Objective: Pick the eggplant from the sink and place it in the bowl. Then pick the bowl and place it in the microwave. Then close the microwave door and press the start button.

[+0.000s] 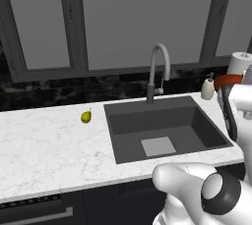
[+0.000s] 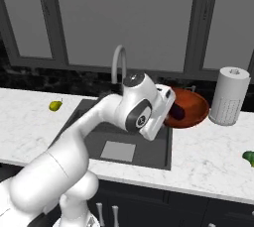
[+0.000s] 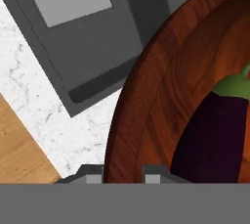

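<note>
The reddish-brown bowl (image 3: 185,86) is held up above the counter right of the sink (image 1: 147,121). The dark purple eggplant (image 3: 215,135) with its green cap lies inside the bowl. My gripper (image 3: 123,178) stands at the bowl's near rim, one fingertip (image 3: 93,178) outside the rim and the other inside, pressed against it. In the right base view the hand covers the left edge of the bowl (image 2: 196,106), and the eggplant (image 2: 176,114) shows just past it. The sink basin (image 2: 149,149) holds nothing. The microwave and its door are out of view.
A yellow-green pear (image 1: 86,116) lies on the counter left of the sink. The curved faucet (image 1: 158,64) rises behind the basin, with a soap dispenser (image 1: 207,87) beside it. A paper towel roll (image 2: 229,95) stands right of the bowl. A green object (image 2: 249,157) sits at the far right.
</note>
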{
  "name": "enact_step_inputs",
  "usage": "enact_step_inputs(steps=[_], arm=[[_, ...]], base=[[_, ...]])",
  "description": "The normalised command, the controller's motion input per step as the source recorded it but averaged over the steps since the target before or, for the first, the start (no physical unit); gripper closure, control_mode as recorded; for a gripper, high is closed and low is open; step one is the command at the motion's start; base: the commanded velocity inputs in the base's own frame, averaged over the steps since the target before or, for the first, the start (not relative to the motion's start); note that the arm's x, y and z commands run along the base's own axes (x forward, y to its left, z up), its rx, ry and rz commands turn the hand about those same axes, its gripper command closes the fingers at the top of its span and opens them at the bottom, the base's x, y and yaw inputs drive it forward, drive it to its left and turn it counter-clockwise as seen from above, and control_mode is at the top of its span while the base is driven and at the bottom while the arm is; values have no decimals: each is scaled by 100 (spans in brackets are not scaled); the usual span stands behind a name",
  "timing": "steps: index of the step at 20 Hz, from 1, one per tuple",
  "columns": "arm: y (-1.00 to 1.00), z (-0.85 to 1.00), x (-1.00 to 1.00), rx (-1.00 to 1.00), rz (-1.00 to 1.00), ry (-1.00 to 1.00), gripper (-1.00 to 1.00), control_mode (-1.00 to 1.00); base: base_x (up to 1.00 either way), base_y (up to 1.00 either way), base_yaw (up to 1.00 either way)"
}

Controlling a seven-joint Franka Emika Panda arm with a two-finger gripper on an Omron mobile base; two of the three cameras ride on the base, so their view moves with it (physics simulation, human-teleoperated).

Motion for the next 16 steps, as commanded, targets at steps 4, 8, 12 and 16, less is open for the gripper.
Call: enact_step_inputs(steps=[4,8,12,16], arm=[[6,64,-60,4,28,9,100,-100],[22,50,-68,0,22,-7,100,-100],[43,57,-57,-4,18,-8,100,-100],[77,45,-36,-1,8,0,100,-100]], base=[[0,0,0],[0,0,0],[0,0,0],[0,0,0]])
